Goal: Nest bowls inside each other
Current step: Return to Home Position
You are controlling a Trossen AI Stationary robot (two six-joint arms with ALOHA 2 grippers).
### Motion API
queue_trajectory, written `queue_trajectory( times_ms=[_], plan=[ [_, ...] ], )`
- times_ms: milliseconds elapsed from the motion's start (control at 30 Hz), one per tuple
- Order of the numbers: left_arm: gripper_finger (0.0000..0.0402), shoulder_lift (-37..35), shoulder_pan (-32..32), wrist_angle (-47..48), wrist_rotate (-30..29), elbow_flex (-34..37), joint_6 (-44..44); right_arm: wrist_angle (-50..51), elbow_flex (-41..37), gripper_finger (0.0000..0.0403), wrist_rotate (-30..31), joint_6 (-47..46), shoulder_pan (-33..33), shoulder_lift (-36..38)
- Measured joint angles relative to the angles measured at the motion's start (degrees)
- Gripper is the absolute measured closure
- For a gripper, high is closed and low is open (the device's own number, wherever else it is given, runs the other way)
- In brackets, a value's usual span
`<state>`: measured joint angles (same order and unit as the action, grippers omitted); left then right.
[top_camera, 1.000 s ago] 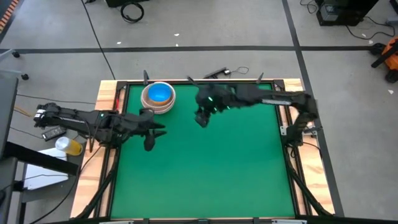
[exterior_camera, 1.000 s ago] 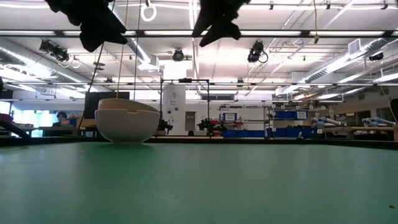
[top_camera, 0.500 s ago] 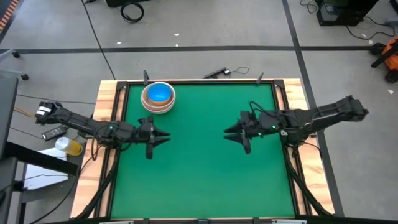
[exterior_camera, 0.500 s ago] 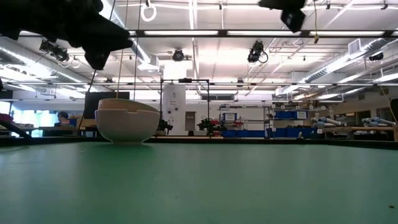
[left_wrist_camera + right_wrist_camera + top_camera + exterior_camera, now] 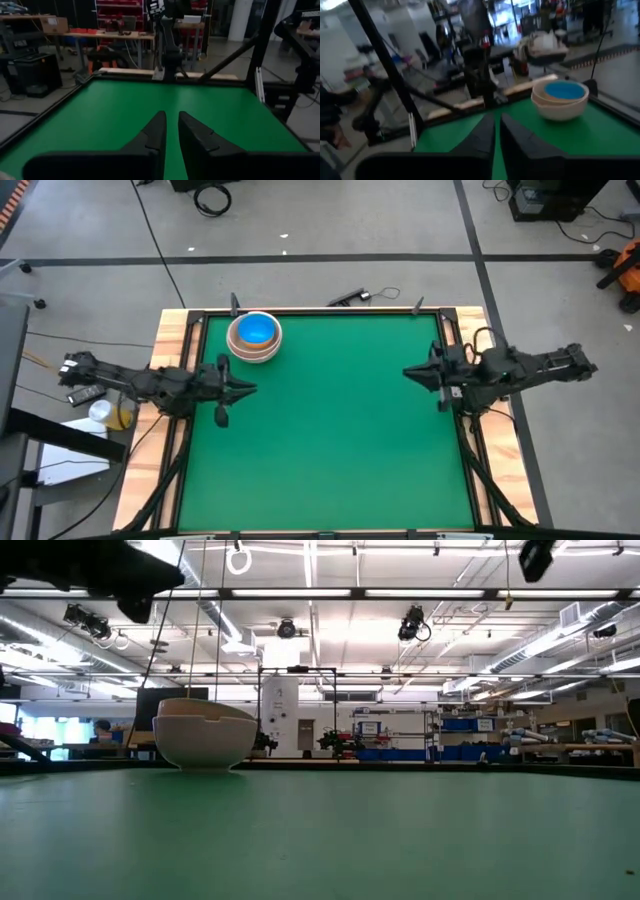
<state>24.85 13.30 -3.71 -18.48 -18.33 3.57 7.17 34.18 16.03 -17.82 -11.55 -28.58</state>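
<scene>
The bowls (image 5: 254,336) stand nested in one stack at the table's far left, a bright blue one innermost and pale ones around it. The stack (image 5: 204,732) rests by its base on the green mat and also shows in the right wrist view as the bowl stack (image 5: 560,100). My left gripper (image 5: 248,389) hovers level over the left edge, near side of the stack, with its fingers (image 5: 159,125) almost together and holding nothing. My right gripper (image 5: 408,372) hovers level over the right edge, far from the bowls, shut (image 5: 497,117) and also holding nothing.
The green mat (image 5: 330,440) lies bare between the two arms. A black frame rail (image 5: 190,380) and wooden borders run round the table. Past the left edge lie a yellow-and-white item (image 5: 108,414) and papers. Across the table each wrist view shows the other arm (image 5: 170,35).
My right gripper has swung from beside the bowl stack back across the table to its right edge, tipping from pointing down to level. My left gripper has drawn back a little toward the left edge and risen slightly. The bowl stack has stayed put.
</scene>
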Motion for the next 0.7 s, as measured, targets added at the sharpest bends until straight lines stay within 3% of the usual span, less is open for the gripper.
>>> queue_trajectory(
  times_ms=[167,300,467,700],
  plan=[
    [0.0354,-5.5,0.0,6.9,-0.2,0.6,-0.2,-7.8,-10.8,0.0395,0.8,-0.6,0.0,9.2],
    [0.0354,-6.7,0.0,-3.5,-1.9,7.7,2.3,-18.9,-19.4,0.0396,0.8,-1.2,0.3,11.2],
    [0.0354,-6.6,0.0,-19.4,-3.2,17.6,5.5,-21.7,-24.2,0.0398,0.6,-1.5,1.2,10.7],
    [0.0354,-8.7,0.0,-17.4,-8.8,17.8,4.3,-21.7,-26.4,0.0398,0.2,-1.7,3.9,13.0]
  ],
)
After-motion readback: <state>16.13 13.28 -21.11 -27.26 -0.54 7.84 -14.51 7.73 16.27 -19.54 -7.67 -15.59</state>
